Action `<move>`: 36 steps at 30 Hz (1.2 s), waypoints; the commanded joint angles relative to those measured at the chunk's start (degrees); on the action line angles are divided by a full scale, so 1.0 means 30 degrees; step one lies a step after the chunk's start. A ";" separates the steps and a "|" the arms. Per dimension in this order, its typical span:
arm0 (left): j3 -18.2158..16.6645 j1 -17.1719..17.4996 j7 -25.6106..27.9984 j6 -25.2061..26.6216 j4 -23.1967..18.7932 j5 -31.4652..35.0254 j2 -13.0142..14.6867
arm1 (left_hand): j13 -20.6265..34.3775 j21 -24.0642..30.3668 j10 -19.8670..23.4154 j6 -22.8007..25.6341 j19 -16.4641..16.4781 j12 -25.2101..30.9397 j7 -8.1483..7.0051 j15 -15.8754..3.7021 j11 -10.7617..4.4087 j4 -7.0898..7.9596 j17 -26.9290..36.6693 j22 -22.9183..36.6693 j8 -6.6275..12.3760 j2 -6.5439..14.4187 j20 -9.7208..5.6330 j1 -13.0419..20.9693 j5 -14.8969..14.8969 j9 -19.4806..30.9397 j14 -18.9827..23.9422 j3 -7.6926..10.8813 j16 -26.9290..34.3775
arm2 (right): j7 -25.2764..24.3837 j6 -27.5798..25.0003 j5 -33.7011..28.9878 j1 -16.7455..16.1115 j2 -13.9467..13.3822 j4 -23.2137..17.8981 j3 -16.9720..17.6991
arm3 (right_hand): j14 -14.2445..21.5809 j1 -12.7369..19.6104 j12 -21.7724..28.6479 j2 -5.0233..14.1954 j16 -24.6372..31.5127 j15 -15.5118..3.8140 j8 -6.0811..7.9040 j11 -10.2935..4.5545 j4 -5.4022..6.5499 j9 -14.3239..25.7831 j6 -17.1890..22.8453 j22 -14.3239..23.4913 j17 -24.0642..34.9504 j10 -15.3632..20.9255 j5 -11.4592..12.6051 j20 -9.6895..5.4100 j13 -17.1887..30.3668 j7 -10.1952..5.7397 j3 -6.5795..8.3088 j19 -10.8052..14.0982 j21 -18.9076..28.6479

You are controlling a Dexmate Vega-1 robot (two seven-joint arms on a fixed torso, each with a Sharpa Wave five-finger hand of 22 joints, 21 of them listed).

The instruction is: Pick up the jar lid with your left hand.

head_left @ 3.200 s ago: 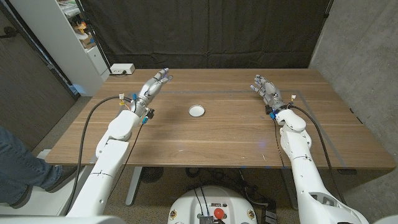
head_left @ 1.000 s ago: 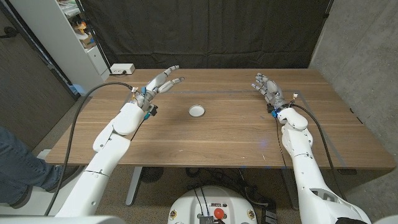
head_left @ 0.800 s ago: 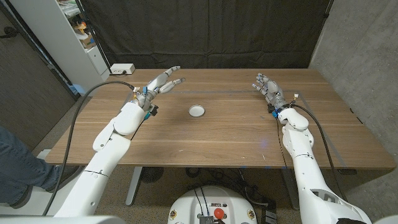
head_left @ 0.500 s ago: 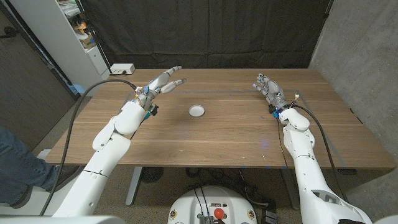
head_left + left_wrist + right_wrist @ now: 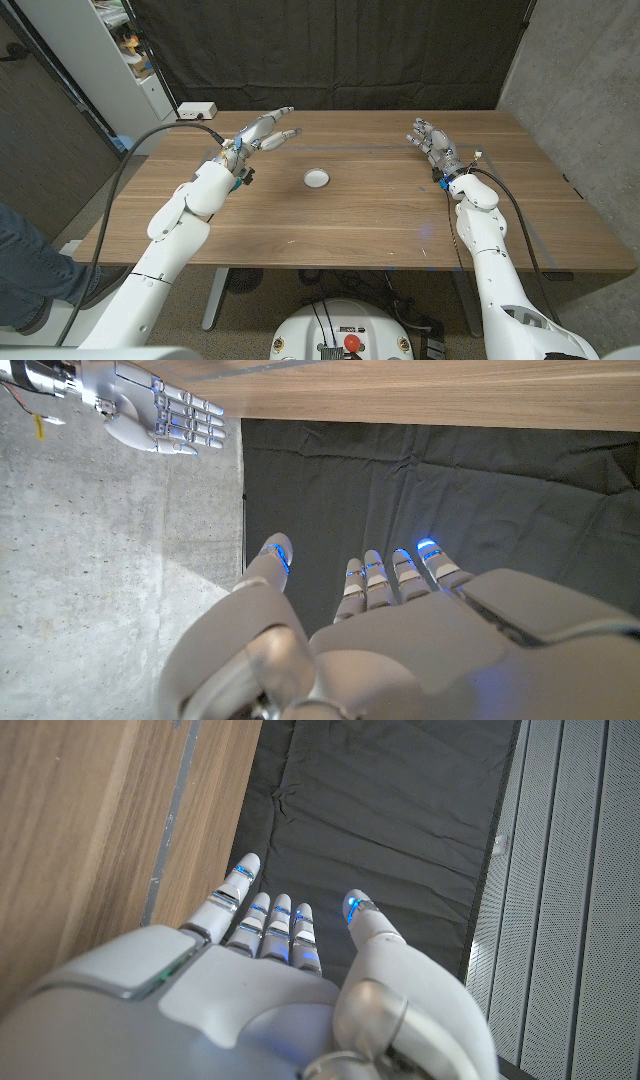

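jar lid [image 5: 317, 178] lies flat mid-frame on wooden table [image 5: 380, 215], untouched. left hand [image 5: 262, 131], upper left, fingers spread, empty, raised beside it. right hand [image 5: 431, 143] idle, fingers apart. risk: thin lid skids from fingertips on descent.

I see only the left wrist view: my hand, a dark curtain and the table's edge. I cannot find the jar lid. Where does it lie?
Observer: The lid lies near the middle of the table, between the two arms.
Operator: Is my left hand over it?
Observer: No. The left hand is apart from the lid, to its left and farther back, with fingers spread and nothing in them.
Operator: Does anything stand near the lid that I could hit?
Observer: Nothing close. A white box sits at the table's far left corner, well away from the lid.
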 commanded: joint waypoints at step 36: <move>0.1190 -0.0330 0.0002 0.1693 -0.1312 0.4214 0.1392 | 0.0063 -0.0304 0.2065 0.1892 0.2685 0.0520 -0.0679 -0.0404 -0.0430 -0.0201 0.0083 0.0081 0.0198 -0.2395 0.0712 0.1712 0.0174 0.0136 0.2471 -0.0513 0.0308 | 0.0063 0.0072 0.0024 0.0353 -0.0013 0.0447 0.0164 | 0.0214 -0.0107 -0.0044 0.0065 0.0216 -0.0016 0.0168 -0.0071 -0.0018 -0.0036 0.0219 0.0116 -0.0116 0.0103 0.0133 0.0078 0.0032 -0.0071 -0.0229 0.0262 -0.0194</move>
